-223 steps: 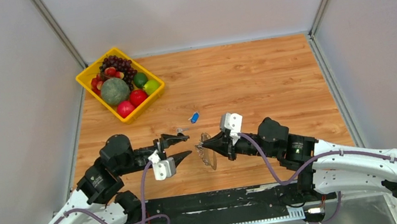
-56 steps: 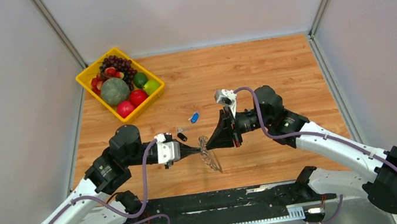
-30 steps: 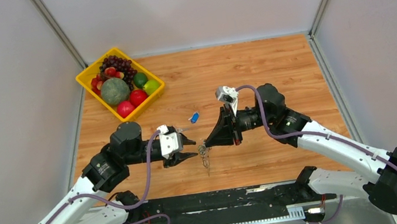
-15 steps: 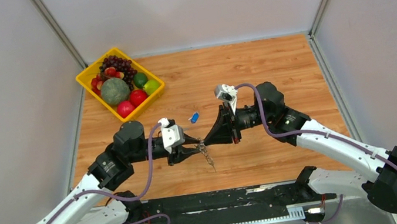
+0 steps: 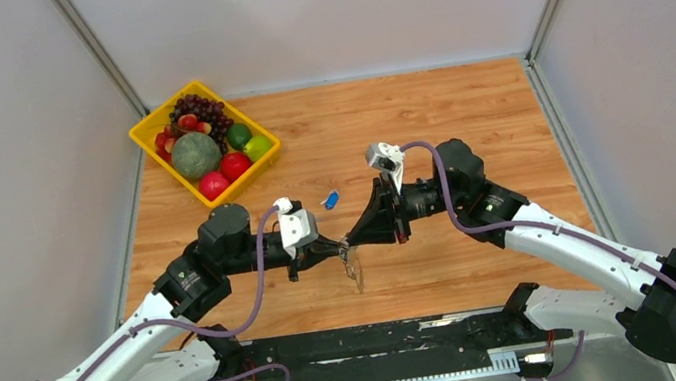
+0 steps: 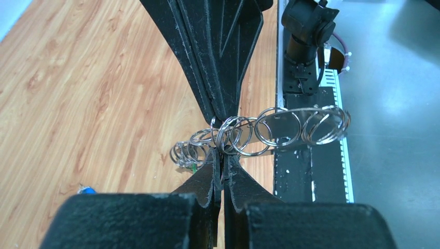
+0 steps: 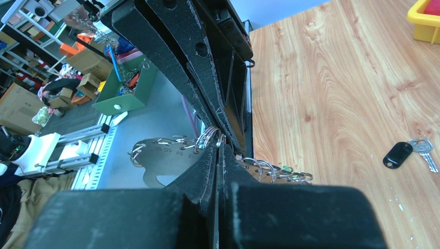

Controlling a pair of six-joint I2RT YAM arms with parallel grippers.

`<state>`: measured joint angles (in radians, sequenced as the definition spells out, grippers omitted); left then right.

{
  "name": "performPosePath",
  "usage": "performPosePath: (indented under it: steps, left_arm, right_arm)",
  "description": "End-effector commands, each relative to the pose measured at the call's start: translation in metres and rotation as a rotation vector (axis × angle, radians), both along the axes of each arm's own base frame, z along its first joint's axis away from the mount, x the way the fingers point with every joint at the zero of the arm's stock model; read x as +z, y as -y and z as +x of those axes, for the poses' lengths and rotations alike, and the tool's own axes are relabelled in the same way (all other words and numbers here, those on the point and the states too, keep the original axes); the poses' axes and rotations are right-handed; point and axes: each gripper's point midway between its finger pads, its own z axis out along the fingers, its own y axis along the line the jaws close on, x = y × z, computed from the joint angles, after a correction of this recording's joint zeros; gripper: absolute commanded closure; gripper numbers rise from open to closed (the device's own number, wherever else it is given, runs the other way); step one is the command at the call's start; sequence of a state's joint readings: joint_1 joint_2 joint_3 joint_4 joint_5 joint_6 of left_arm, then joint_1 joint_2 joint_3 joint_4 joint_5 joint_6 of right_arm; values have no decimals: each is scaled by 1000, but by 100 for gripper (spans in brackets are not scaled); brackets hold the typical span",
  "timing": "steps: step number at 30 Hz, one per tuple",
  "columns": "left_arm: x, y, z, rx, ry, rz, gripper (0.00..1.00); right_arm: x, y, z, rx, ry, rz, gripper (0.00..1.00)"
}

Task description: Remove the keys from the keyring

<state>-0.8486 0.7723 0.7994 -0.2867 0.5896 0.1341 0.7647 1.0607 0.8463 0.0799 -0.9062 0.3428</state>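
Above the table's near middle, left gripper and right gripper sat tip to tip, both pinched shut on the keyring, small rings dangling beneath. An uneven pull risked the thin wire slipping free and dropping the bunch.

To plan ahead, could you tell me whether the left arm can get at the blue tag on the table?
Probably not yet: the left gripper has its jaws shut on the keyring. Otherwise the blue tag lies nearby, nothing between.

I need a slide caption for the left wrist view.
Left gripper and right gripper pinch the keyring above the table.
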Motion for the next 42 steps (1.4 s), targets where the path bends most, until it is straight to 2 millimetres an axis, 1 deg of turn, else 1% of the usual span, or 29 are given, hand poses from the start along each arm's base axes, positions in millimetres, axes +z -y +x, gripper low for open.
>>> performPosePath:
  steps: [1, 2, 6, 13, 17, 18, 19, 20, 21, 22, 23, 24, 29, 30, 31, 32, 33, 37, 41, 42]
  left_arm:
    - [12, -1, 4, 19, 44, -19, 100]
    - [9, -3, 5, 25, 42, -6, 100]
    - [13, -9, 7, 44, 76, 12, 100]
    - [28, -15, 6, 50, 146, -24, 100]
    - [36, -11, 3, 30, 161, -66, 100]
    - [33, -10, 2, 25, 147, -71, 100]
    - [38, -7, 0, 9, 153, -95, 100]
    - [35, -5, -2, 0, 133, -101, 100]
    - [39, -3, -4, -19, 139, -126, 100]
    - [36, -1, -5, -26, 117, -131, 100]
    - [40, 2, -6, -39, 123, -152, 100]
    - [38, 3, -7, -44, 108, -156, 100]
    - [44, 10, -12, -89, 91, -207, 100]
    - [42, 11, -13, -94, 82, -205, 100]
    - [46, 13, -14, -103, 89, -224, 100]
    - [45, 14, -14, -108, 87, -227, 100]
    - [48, 15, -15, -116, 92, -242, 100]
    - [51, 18, -19, -150, 97, -273, 100]
    - [55, 19, -19, -157, 122, -306, 100]
    - [59, 20, -18, -154, 140, -323, 100]
  right_arm:
    - [30, 1, -2, 5, 74, 71, 100]
    - [30, 2, -2, 4, 71, 70, 100]
    - [26, 5, -1, -5, 53, 59, 100]
    - [7, 4, 0, -8, -8, 20, 100]
    - [-1, 2, 2, -1, -27, 4, 100]
    - [-2, 1, 2, 2, -29, 3, 100]
    - [-2, 0, 2, 3, -30, 1, 100]
    - [-2, 0, 3, 6, -28, 3, 100]
    - [-2, -1, 3, 8, -29, 4, 100]
    - [-2, -2, 3, 13, -29, 4, 100]
    - [-3, -3, 4, 17, -30, 3, 100]
    - [-4, -4, 4, 20, -29, 3, 100]
    - [-5, -8, 4, 27, -19, 14, 100]
    - [-4, -9, 3, 28, -16, 16, 100]
    - [-4, -9, 3, 29, -16, 17, 100]
    - [-5, -10, 3, 31, -16, 18, 100]
    - [-5, -11, 3, 32, -18, 16, 100]
    - [-9, -14, 3, 34, -19, 11, 100]
    - [-11, -21, -2, 52, -17, 4, 100]
    - [-11, -24, -4, 57, -15, 3, 100]
